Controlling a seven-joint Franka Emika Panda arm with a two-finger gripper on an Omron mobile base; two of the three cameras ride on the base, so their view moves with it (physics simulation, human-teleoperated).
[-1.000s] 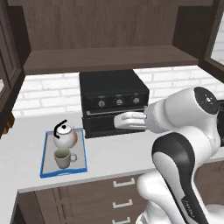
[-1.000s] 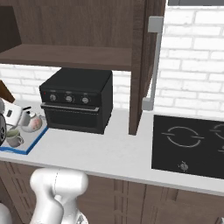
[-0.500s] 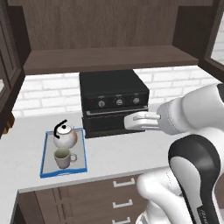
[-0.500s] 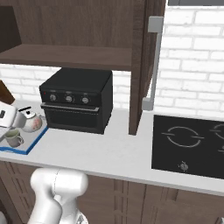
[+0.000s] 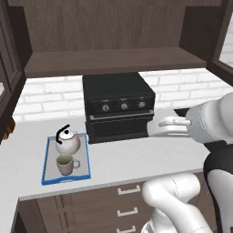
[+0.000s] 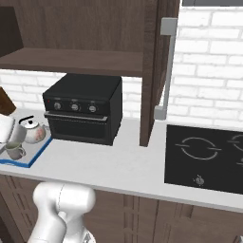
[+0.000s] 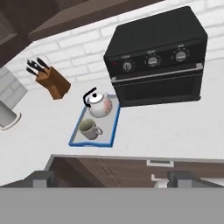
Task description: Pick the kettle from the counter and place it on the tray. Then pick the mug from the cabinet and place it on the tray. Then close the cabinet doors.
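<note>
Kettle [image 7: 99,105] and mug [image 7: 89,129] sit together on the blue-rimmed tray [image 7: 114,121] at centre-left of the hand view, well apart from the jaws, whose fingertips [image 7: 183,178] stand wide and empty along the bottom edge. Cabinet door [image 6: 153,71] stands open.

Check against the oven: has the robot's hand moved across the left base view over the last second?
Yes. The hand has swung right, from in front of the oven door to just past its right edge. The kettle and mug sit unmoved on the tray.
</note>
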